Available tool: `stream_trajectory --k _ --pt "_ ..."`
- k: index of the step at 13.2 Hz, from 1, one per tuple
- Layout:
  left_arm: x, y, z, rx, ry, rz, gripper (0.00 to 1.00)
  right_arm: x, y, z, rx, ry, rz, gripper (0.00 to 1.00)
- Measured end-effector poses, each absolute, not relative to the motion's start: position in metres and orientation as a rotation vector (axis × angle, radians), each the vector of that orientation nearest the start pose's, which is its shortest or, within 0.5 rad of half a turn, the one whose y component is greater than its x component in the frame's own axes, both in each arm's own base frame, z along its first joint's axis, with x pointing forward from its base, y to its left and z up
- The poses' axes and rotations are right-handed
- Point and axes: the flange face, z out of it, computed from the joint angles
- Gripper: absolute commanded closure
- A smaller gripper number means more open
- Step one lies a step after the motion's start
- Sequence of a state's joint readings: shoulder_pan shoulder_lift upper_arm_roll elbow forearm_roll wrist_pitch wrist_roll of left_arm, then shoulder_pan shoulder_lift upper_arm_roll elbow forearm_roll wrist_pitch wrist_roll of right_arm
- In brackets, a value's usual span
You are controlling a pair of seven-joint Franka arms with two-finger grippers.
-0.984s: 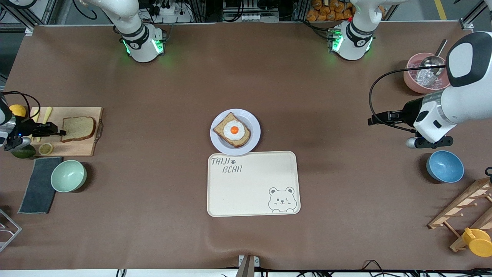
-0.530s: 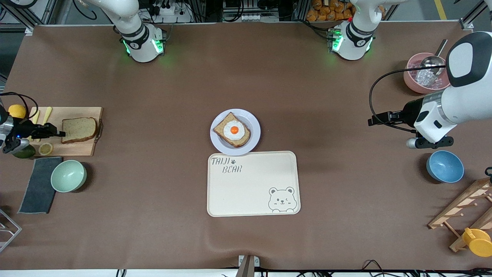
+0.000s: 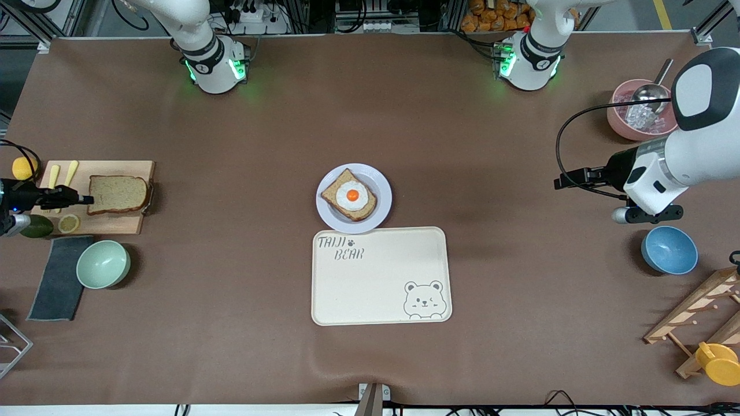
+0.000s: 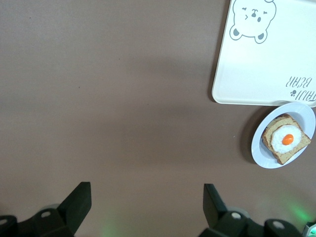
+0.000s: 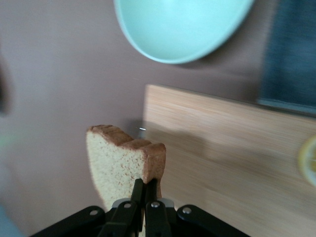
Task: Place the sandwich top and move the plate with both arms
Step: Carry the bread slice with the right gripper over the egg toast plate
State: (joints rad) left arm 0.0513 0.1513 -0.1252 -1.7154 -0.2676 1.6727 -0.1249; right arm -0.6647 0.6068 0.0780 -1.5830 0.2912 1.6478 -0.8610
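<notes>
The sandwich top (image 3: 118,195), a plain brown bread slice, hangs just over the wooden board (image 3: 115,224). My right gripper (image 3: 87,200) is shut on the slice's crust edge. In the right wrist view the fingers (image 5: 138,190) pinch the slice (image 5: 118,163) at that edge. The pale plate (image 3: 383,215) sits mid-table and holds a bread slice with a fried egg (image 3: 350,196). My left gripper (image 3: 563,181) waits open over bare table toward the left arm's end. In the left wrist view it (image 4: 146,191) has nothing between its fingers, and the plate (image 4: 257,148) shows far off.
A cream bear tray (image 3: 381,294) lies just nearer the camera than the plate. A mint bowl (image 3: 103,264) and a grey cloth (image 3: 58,277) lie by the board. A blue bowl (image 3: 669,249), a pink bowl (image 3: 618,121) and a wooden rack (image 3: 694,315) stand at the left arm's end.
My right gripper has drawn back a little toward the right arm's end of the table, and the bread slice has come along with it. The left arm has not moved.
</notes>
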Motion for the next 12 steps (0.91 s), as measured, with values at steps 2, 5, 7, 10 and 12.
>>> stream_trajectory --k 2,5,7,10,12 --pt "0.584 -0.065 0.482 -3.377 -0.176 0.374 0.00 0.551 -0.310 0.265 -2.496 -0.210 0.260 1.00" --pt "0.584 -0.065 0.482 -3.377 -0.177 0.373 0.00 0.566 -0.274 0.266 -2.448 -0.191 0.296 1.00" --pt "0.584 -0.064 0.483 -3.377 -0.179 0.371 0.00 0.577 -0.246 0.266 -2.432 -0.171 0.342 1.00" --pt "0.585 -0.062 0.483 -3.378 -0.185 0.369 0.00 0.596 -0.193 0.265 -2.404 -0.156 0.385 1.00" --pt "0.585 -0.062 0.483 -3.378 -0.187 0.369 0.00 0.605 -0.152 0.261 -2.376 -0.134 0.428 1.00"
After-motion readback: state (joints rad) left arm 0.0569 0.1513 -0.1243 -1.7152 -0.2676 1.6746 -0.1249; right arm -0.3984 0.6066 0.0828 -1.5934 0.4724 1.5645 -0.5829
